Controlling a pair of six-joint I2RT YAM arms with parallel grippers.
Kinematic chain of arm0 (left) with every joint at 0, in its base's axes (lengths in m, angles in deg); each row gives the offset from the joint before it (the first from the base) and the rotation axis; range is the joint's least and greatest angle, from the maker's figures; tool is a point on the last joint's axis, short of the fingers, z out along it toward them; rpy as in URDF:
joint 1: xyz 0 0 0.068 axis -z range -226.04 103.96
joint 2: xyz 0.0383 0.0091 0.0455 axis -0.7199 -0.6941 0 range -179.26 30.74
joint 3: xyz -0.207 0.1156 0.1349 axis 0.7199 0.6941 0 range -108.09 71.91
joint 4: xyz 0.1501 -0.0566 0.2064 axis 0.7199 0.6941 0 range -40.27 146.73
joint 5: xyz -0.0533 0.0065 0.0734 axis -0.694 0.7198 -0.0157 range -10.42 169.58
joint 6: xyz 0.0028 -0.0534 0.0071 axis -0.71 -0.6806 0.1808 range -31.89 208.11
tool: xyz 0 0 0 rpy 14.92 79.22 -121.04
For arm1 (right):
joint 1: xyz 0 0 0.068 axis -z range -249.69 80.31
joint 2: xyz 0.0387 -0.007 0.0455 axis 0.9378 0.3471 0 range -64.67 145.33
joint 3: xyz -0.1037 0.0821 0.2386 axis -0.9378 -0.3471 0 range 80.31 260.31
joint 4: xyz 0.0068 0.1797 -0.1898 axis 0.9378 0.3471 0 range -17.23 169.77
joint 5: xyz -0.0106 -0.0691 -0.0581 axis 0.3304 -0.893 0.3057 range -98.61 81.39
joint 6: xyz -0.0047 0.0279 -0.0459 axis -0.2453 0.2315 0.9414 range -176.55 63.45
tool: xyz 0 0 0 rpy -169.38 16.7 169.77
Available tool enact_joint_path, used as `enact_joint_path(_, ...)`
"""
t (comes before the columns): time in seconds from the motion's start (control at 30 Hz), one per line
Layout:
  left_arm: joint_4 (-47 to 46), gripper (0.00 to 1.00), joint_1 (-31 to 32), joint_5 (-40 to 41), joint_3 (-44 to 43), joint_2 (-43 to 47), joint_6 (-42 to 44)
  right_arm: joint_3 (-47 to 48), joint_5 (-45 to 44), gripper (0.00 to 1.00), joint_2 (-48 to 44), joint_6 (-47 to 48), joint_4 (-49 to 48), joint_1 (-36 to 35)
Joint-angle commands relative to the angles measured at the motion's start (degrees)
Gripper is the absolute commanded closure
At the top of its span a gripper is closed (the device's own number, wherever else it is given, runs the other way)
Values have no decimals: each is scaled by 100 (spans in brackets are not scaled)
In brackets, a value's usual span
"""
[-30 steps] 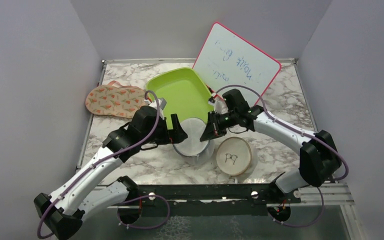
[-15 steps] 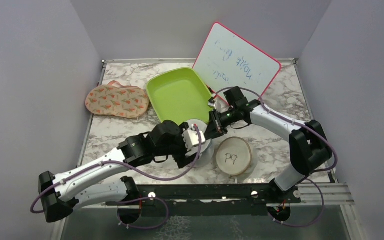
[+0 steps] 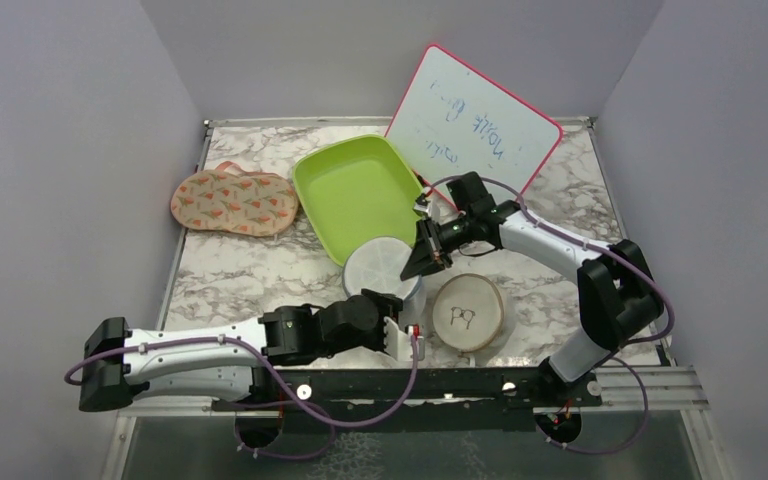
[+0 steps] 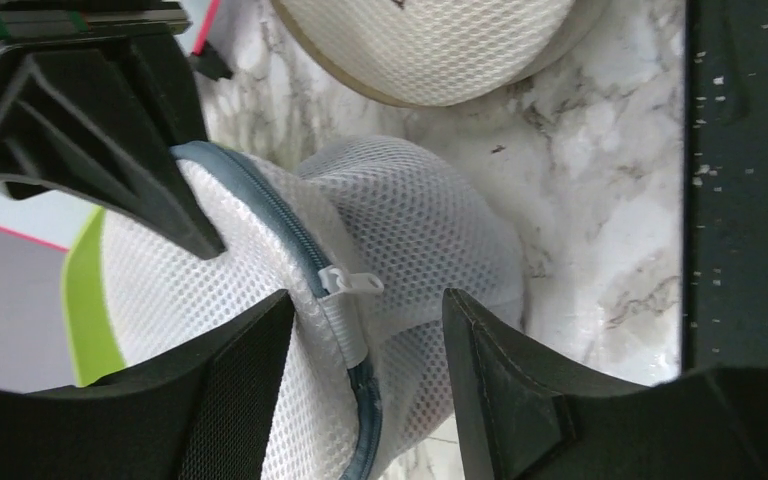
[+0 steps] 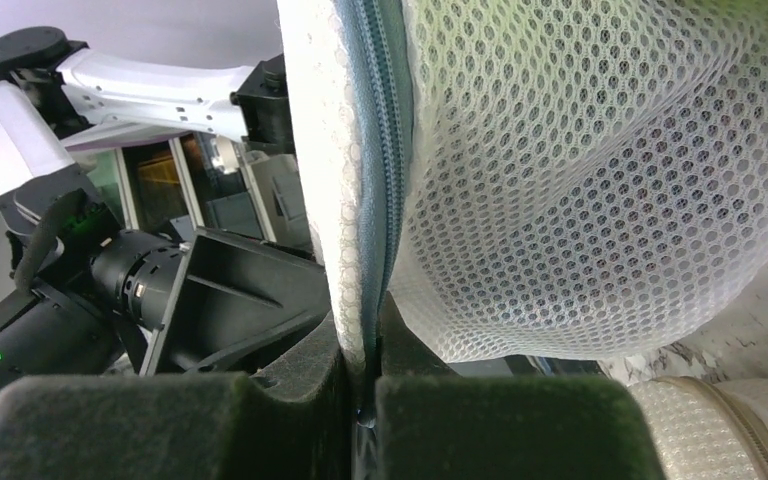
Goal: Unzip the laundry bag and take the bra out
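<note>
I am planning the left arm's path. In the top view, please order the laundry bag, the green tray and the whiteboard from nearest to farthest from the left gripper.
1. The laundry bag, directly ahead of the left gripper, its rim between the fingers.
2. The green tray, behind the bag.
3. The whiteboard, at the back right.
</note>
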Motion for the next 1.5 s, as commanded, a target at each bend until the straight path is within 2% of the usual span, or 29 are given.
enact_joint_path(0.0, -572, 51, 168, 1146, 123, 224, 556, -57, 432, 99, -237, -51, -177, 9)
enact_joint_path(0.1, -746, 51, 170, 1284, 262, 338, 748, -58, 498, 99, -287, -11, -122, 6)
enact_joint_path(0.17, -817, 57, 168, 1336, 299, 297, 766, -49, 507, 99, -340, 28, -87, -1)
enact_joint_path(0.33, -851, 86, 167, 1481, 198, 167, 617, -8, 284, 99, -494, 316, 94, -2)
enact_joint_path(0.43, -858, 99, 171, 1303, 116, 277, 358, 84, -77, 96, -546, 632, 289, -2)
enact_joint_path(0.47, -840, 100, 165, 1218, 96, 348, 275, 155, -273, 88, -543, 803, 440, -1)
enact_joint_path(0.57, -636, 100, 163, 1024, 13, 492, -135, 413, -1107, 51, -574, 1448, 966, 2)
enact_joint_path(0.6, -566, 100, 162, 955, -2, 527, -276, 500, -1438, 43, -627, 1641, 1100, -2)
enact_joint_path(0.67, -503, 100, 157, 787, 10, 581, -550, 655, -2165, 38, -756, 1952, 1275, -2)
enact_joint_path(0.8, -468, 100, 124, 580, -19, 556, -968, 678, -3160, 36, -1314, 2402, 1228, -2)
enact_joint_path(0.97, -656, 100, -208, 605, -15, 657, -1415, -126, -3192, 36, -2698, 2838, 53, -2)
enact_joint_path(1.1, -739, 100, -619, 552, -59, 745, -1865, -708, -2530, 37, -3671, 3248, -450, -14)
enact_joint_path(1.23, -765, 100, -983, -42, -168, 594, -2166, -1345, -1445, 37, -4382, 2988, -1091, -104)
enact_joint_path(1.37, -725, 100, -1313, -369, -363, 281, -2377, -1763, -981, 39, -4526, 2543, -1554, -179)
enact_joint_path(1.47, -687, 100, -1485, -658, -462, 90, -2503, -1901, -959, 48, -4318, 2312, -1659, -308)
